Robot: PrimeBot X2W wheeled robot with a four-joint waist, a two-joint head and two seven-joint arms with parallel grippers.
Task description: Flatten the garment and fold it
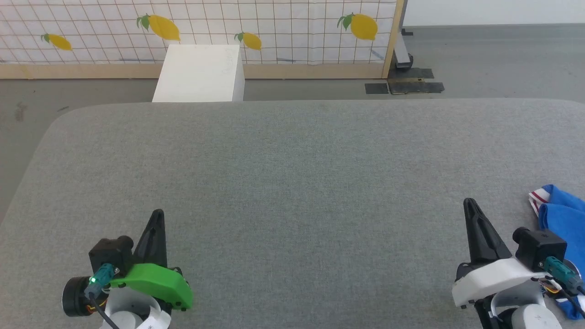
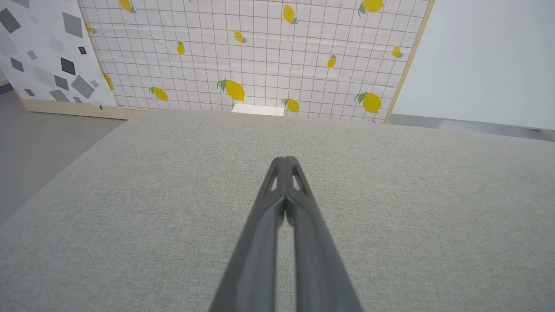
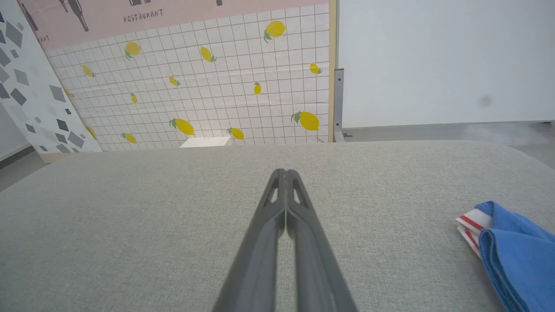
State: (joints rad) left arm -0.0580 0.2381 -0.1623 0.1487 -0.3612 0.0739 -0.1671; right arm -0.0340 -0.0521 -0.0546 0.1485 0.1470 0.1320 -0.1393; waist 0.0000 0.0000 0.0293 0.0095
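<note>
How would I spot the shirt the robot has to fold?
Find the big grey fabric-covered table. Go to its near right edge, just past the right gripper. The bunched bright blue cloth garment with white, red-striped trim lies there, the only cloth lying on the table.

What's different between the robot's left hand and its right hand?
The left hand wears a bright green cover behind its fingers; the right hand wears a white cover. The right hand sits close to the bunched blue garment, not touching it; the left hand has bare grey table around it. Both have two long dark fingers pressed shut, hold nothing, and point the same way.
</note>
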